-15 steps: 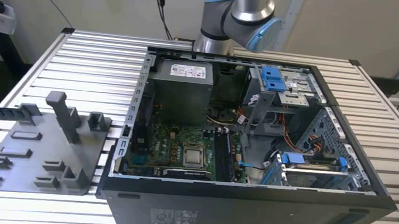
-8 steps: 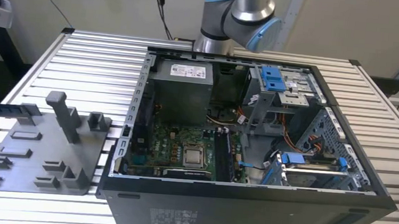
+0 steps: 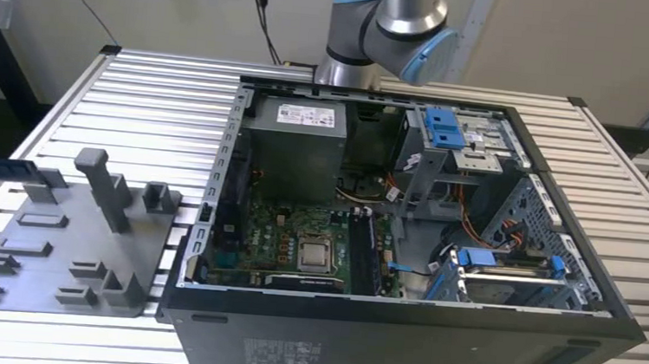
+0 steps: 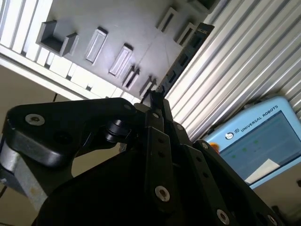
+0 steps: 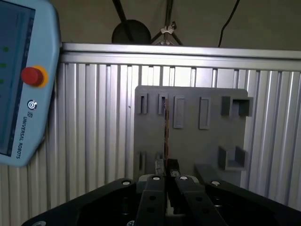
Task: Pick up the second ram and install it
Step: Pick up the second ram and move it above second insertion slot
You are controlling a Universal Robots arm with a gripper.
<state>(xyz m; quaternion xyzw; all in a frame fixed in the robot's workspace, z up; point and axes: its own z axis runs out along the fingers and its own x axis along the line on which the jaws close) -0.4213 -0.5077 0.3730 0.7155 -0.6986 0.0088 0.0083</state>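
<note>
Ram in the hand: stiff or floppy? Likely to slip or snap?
Probably stiff: the ram runs straight out from the hand with no visible sag. Likely light, since edge-on in the first wrist view it is a mere thin line. Gripped near one end, it may pivot or crack if knocked sideways.

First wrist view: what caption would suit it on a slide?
The gripper shut on the second ram, seen edge-on against the grey holder plate.

The tool (image 5: 167, 165) grips the second ram (image 5: 165, 127) over the grey plate (image 5: 207, 141).
</note>
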